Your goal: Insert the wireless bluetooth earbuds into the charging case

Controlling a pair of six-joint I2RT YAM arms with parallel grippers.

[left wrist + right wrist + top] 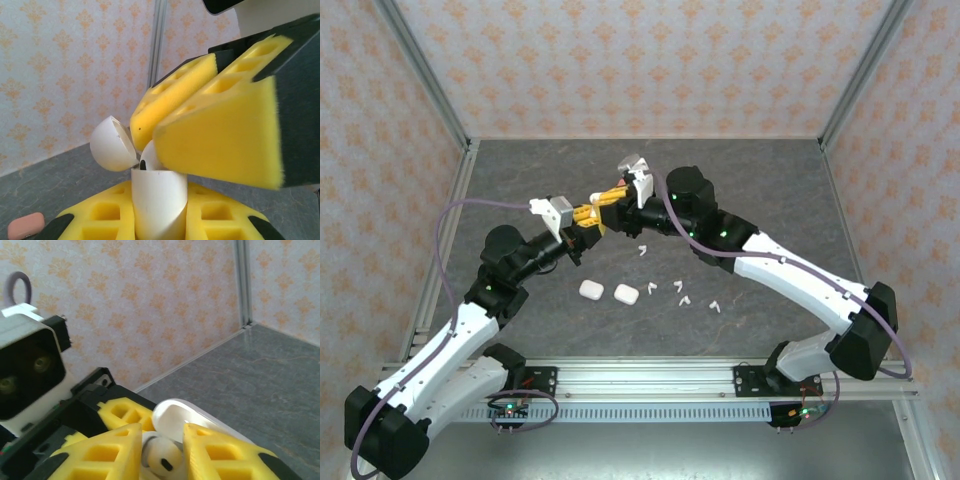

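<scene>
Five earbuds [684, 300] near front table [770, 200] edge

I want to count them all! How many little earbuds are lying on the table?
5. One earbud sits farther back; four cluster right of the white cases. Arms may hide more.

No readable text, label, brand or number appears anywhere, as far as these views show.

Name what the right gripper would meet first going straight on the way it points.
Probably the open charging case in the left gripper; the earbud between the right gripper's fingers is at its mouth.
</scene>
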